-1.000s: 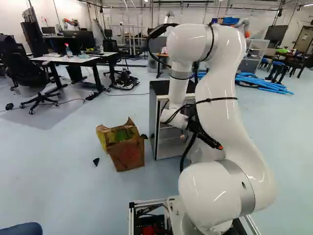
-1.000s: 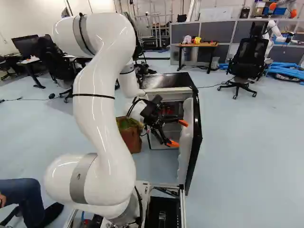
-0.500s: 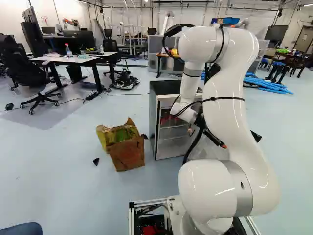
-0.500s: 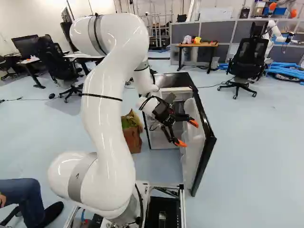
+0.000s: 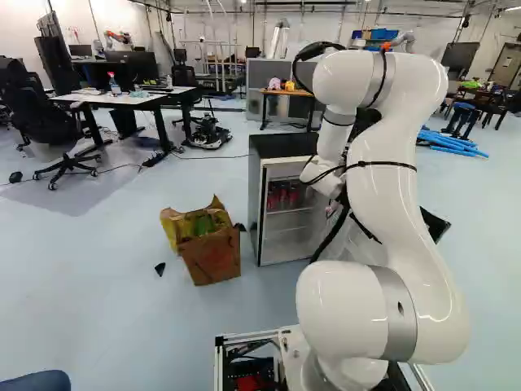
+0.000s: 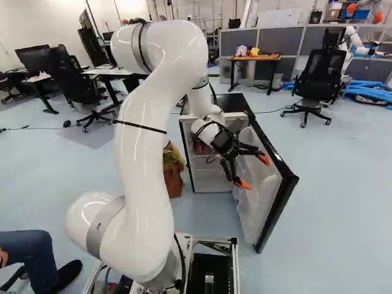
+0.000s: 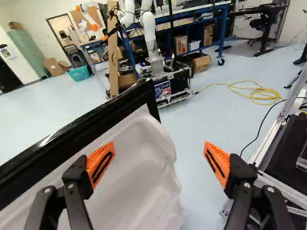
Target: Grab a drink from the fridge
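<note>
In the right base view my gripper [image 6: 253, 171] stands with its fingers spread beside the inner side of the swung-out fridge door [image 6: 281, 208]. Seen from the wrist, nothing is held between the orange pads of the gripper [image 7: 159, 158]; one finger is over the white door liner [image 7: 139, 167], the other over floor beyond the door's edge. The small fridge [image 5: 256, 204] has a black top. Red cans [image 5: 284, 194] stand on its upper shelf in the left base view; in the right base view the forearm partly covers them.
A torn cardboard box [image 5: 213, 254] stands left of the fridge. In the wrist view, another robot [image 7: 149, 33] stands beyond the door, a yellow cable [image 7: 261, 93] lies on the floor, and a metal frame [image 7: 273, 139] is beside the gripper. A seated person's leg [image 6: 33, 257] shows.
The arm has swung rightward in both base views, its gripper still spread. The fridge door has turned further outward, and the red cans have come into clearer view. The base has not moved.
</note>
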